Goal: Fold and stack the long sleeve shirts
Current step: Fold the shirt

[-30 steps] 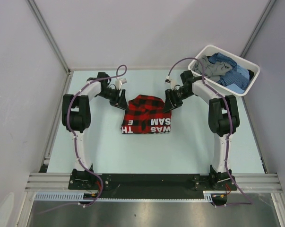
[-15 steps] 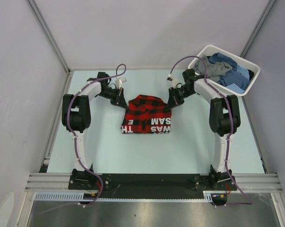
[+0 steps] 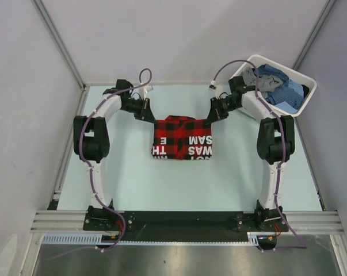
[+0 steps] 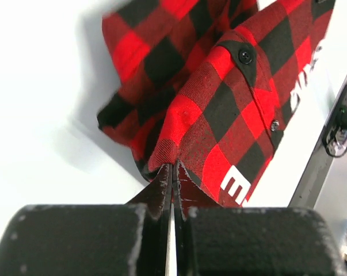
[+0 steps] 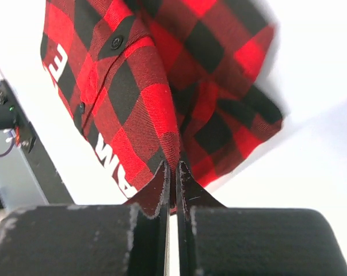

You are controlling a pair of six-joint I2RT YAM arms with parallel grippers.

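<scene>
The red-and-black check shirt [image 3: 182,138] is laid mid worktop [image 3: 133,172], long axis 9-to-3, pinched edge facing 12. Left fingers [image 4: 159,192] & right fingers [image 5: 153,195] are clamped tight on its 10 & 2 corners. Risk imo: such a thin pinch could get slipped, and the fold gets skewed if it's pulled unevenly.

Shirt [image 3: 183,138] is red-and-black check with white block letters [image 3: 196,140] (only partly readable) and black buttons [image 4: 245,56]. Tub [image 3: 309,86] is white. In it, blue cloth [image 3: 285,92] is checked and grey cloth [image 3: 264,82] is plain. Table [image 3: 133,172] is pale blue-green. Arms [image 3: 270,184] are white with black joints, cables [image 3: 236,61] purple. Left gripper [image 4: 173,178] and right gripper [image 5: 172,172] are black.
</scene>
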